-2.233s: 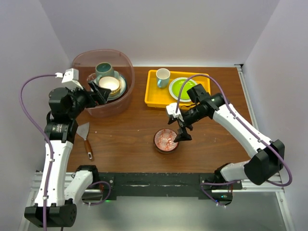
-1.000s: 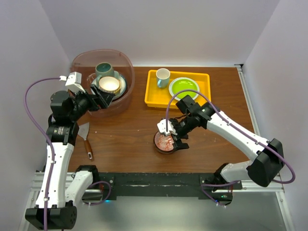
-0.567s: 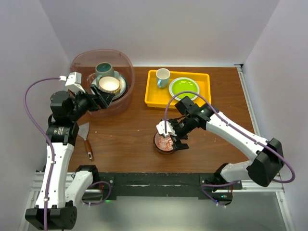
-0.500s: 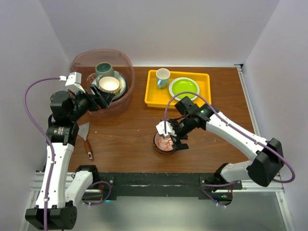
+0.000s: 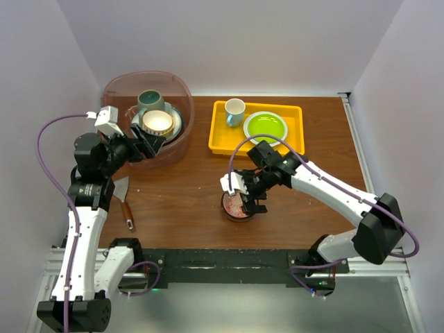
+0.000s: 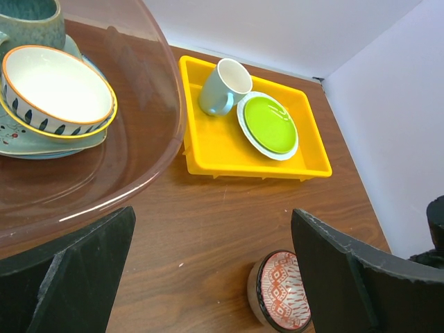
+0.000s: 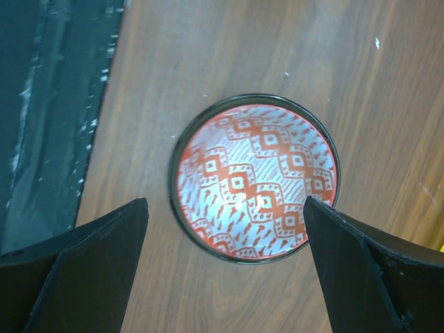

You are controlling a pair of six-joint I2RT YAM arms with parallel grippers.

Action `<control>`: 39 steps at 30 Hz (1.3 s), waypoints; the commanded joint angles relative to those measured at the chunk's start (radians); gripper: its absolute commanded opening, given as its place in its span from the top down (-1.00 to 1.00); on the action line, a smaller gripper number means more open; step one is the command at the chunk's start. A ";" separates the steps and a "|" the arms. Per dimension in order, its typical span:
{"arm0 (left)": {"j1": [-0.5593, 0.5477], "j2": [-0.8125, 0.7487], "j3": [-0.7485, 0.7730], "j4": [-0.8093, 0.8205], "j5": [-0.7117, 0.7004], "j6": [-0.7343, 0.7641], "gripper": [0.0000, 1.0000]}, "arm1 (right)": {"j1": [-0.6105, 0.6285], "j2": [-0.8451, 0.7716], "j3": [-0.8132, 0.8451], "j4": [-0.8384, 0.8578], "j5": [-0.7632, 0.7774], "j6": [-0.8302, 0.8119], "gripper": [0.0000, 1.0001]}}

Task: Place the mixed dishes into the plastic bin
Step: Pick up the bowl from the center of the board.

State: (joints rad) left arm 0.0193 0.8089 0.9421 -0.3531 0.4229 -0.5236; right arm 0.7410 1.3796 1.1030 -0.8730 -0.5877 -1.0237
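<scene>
A red-and-white patterned bowl (image 5: 238, 206) stands on the wooden table, also in the right wrist view (image 7: 255, 178) and the left wrist view (image 6: 281, 291). My right gripper (image 5: 248, 197) is open just above it, one finger either side of the bowl (image 7: 225, 205), touching nothing. The plastic bin (image 5: 118, 87) at the back left holds a striped bowl (image 5: 157, 122) on a pale green dish (image 5: 175, 129) and a teal mug (image 5: 150, 100). My left gripper (image 5: 142, 142) is open and empty at the bin's near wall (image 6: 139, 139).
A yellow tray (image 5: 222, 142) at the back centre holds a pale blue cup (image 5: 234, 111) and a lime-green plate (image 5: 266, 127). A scraper with a wooden handle (image 5: 122, 198) lies on the table under the left arm.
My right gripper has moved left and down over the patterned bowl, staying open. My left gripper has barely moved at the bin's near wall.
</scene>
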 commanded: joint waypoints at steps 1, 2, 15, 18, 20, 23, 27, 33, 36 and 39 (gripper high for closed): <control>0.005 -0.007 -0.011 0.043 0.013 0.004 -1.00 | 0.009 0.029 -0.017 0.147 0.106 0.123 -0.95; 0.004 -0.010 -0.012 0.043 0.014 0.002 -1.00 | 0.011 0.039 -0.022 0.164 0.120 0.155 -0.94; 0.005 -0.027 -0.031 0.025 0.019 0.017 -1.00 | 0.011 0.168 -0.068 0.456 0.439 0.338 -0.61; 0.005 -0.025 -0.032 0.026 0.020 0.017 -1.00 | 0.012 0.171 -0.091 0.488 0.448 0.349 -0.55; 0.005 -0.025 -0.032 0.026 0.020 0.017 -1.00 | 0.014 0.171 -0.107 0.500 0.457 0.350 -0.51; 0.005 -0.025 -0.035 0.029 0.022 0.014 -1.00 | 0.017 0.168 -0.135 0.534 0.495 0.347 -0.46; 0.005 -0.025 -0.037 0.029 0.024 0.013 -1.00 | 0.017 0.156 -0.150 0.566 0.539 0.346 -0.24; 0.005 -0.025 -0.039 0.029 0.024 0.013 -1.00 | 0.018 0.113 -0.157 0.577 0.586 0.333 0.06; 0.005 -0.027 -0.039 0.029 0.024 0.013 -1.00 | 0.017 0.082 -0.149 0.565 0.586 0.333 0.14; 0.005 -0.025 -0.037 0.031 0.025 0.013 -1.00 | 0.017 0.061 -0.132 0.545 0.586 0.330 0.19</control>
State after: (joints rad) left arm 0.0193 0.7929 0.9031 -0.3588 0.4259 -0.5198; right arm 0.7639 1.5059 0.9459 -0.3588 -0.0456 -0.6807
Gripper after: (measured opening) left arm 0.997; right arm 0.420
